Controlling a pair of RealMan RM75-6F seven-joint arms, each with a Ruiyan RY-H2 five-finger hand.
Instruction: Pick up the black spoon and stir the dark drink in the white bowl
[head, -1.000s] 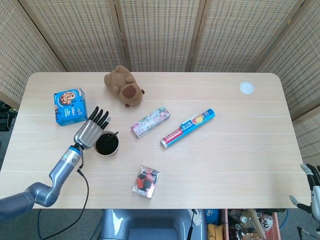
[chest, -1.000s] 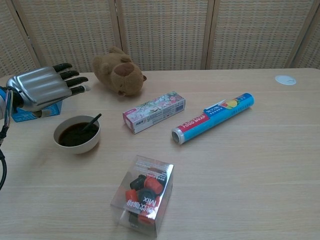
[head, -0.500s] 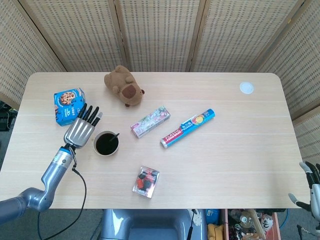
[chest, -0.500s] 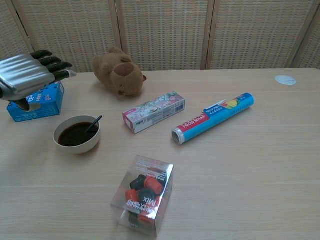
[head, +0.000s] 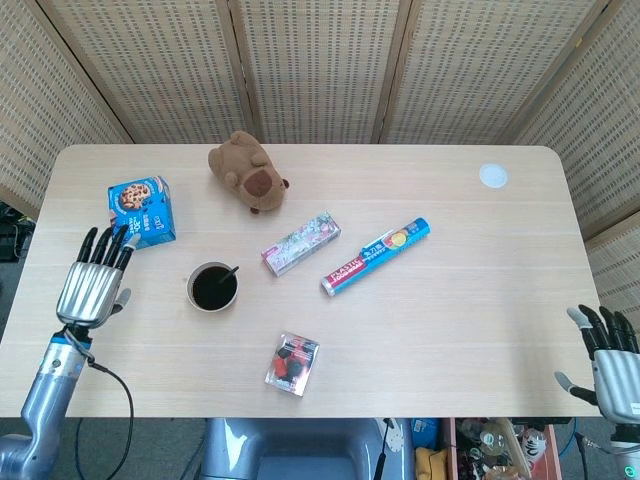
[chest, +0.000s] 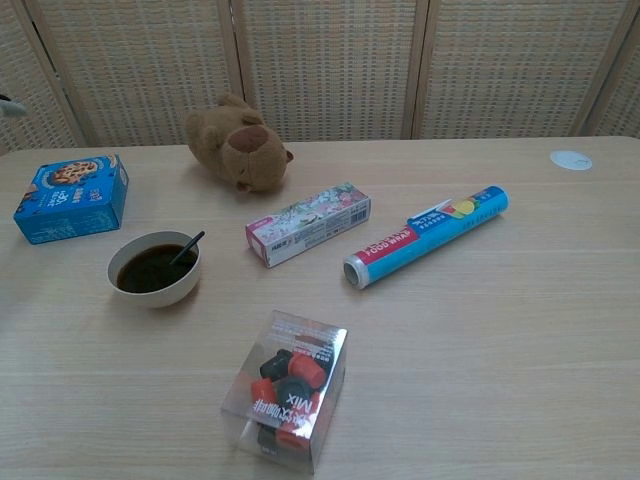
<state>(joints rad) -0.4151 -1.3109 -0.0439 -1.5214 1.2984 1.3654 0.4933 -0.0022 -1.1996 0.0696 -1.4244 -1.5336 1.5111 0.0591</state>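
Note:
The white bowl (head: 213, 289) (chest: 154, 269) of dark drink stands left of the table's middle. The black spoon (head: 228, 272) (chest: 186, 246) leans in it, handle up over the right rim, with nothing holding it. My left hand (head: 93, 281) hovers at the table's left edge, well left of the bowl, fingers spread and empty. My right hand (head: 610, 361) is at the bottom right corner, fingers apart and empty. The chest view shows neither hand clearly.
A blue snack box (head: 141, 211) (chest: 70, 196) lies behind the bowl, a brown plush toy (head: 248, 172) (chest: 238, 143) further back. A floral box (head: 300, 243) (chest: 308, 223) and a blue foil roll (head: 375, 256) (chest: 425, 235) lie mid-table. A clear candy box (head: 292, 363) (chest: 287, 390) sits near the front, a white lid (head: 492, 176) far right.
My left hand has drawn away from the bowl, moving left and back to the table's edge and out of the chest view. My right hand has moved slightly further into view.

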